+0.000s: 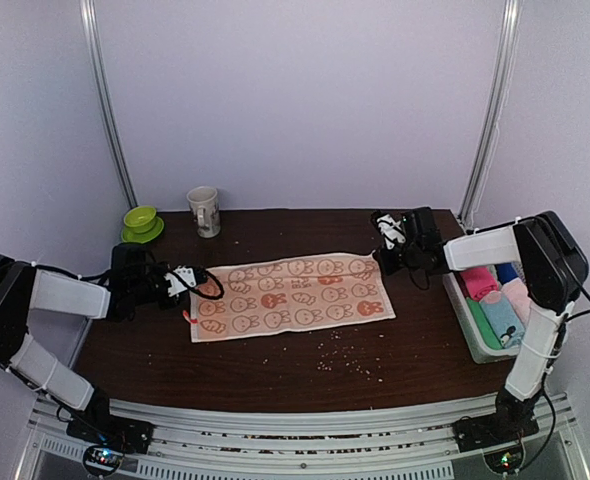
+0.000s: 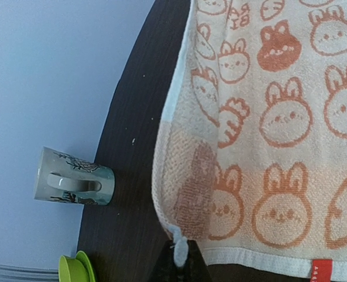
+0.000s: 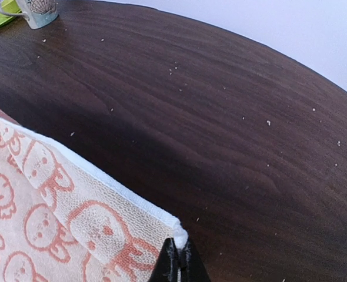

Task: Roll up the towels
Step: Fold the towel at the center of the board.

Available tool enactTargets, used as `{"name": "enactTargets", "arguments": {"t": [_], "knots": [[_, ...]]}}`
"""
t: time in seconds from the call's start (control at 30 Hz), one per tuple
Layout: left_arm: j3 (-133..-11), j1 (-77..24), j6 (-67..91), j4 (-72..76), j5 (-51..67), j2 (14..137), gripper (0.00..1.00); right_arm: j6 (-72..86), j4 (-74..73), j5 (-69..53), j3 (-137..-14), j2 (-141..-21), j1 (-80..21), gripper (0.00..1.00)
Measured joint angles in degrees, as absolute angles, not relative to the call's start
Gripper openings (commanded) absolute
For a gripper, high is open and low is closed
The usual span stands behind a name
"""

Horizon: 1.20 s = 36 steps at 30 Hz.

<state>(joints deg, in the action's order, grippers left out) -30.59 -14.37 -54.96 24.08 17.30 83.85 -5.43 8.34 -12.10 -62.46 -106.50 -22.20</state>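
- The bunny towel (image 1: pixel 290 297) is spread open in the middle of the dark wooden desk (image 1: pixel 275 370), printed side up. Its long edges run from left to right and it sits slightly askew.
- The left end effector (image 1: pixel 196 280) is clenched on the towel's far left corner. In the left wrist view the white hem bunches into a small tuft between the dark fingertips (image 2: pixel 179 267).
- A little red tag (image 2: pixel 323 269) sticks out of that same short edge, further along the hem from the pinched corner.
- The right end effector (image 1: pixel 380 258) is clamped tight on the far right corner. In the right wrist view the hem (image 3: pixel 126 197) rises to a point at the fingertips (image 3: pixel 178 264).
- Both arms reach low over the desk from either side, with the towel stretched between them.
- A patterned mug (image 1: pixel 204 211) stands at the back left of the desk, with a lime green dish (image 1: pixel 141 224) just beside it.
- At the right edge is a tray (image 1: pixel 472 325) of bundled cloths. A hot pink cloth (image 1: pixel 478 280) lies at its far end, next to pale pink, blue and green ones.
- Pale crumbs (image 1: pixel 340 355) are scattered over the wood in front of the towel.
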Motion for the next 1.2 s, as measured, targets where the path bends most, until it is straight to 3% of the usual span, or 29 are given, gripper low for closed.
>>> {"name": "enactTargets", "arguments": {"t": [0.37,0.83,1.2], "knots": [[-27.0,-12.5,-60.3,18.3,22.8,76.4,0.02,-7.8,5.5,-13.9,-57.0,-102.2,-22.2,0.0],[-23.6,-12.5,-66.2,12.7,25.2,75.1,0.08,-10.2,1.5,-12.0,-55.6,-101.7,-24.1,0.0],[-22.6,-12.4,-69.4,11.0,25.8,74.9,0.13,-10.4,0.4,-10.2,-54.4,-101.4,-25.5,0.09]]}}
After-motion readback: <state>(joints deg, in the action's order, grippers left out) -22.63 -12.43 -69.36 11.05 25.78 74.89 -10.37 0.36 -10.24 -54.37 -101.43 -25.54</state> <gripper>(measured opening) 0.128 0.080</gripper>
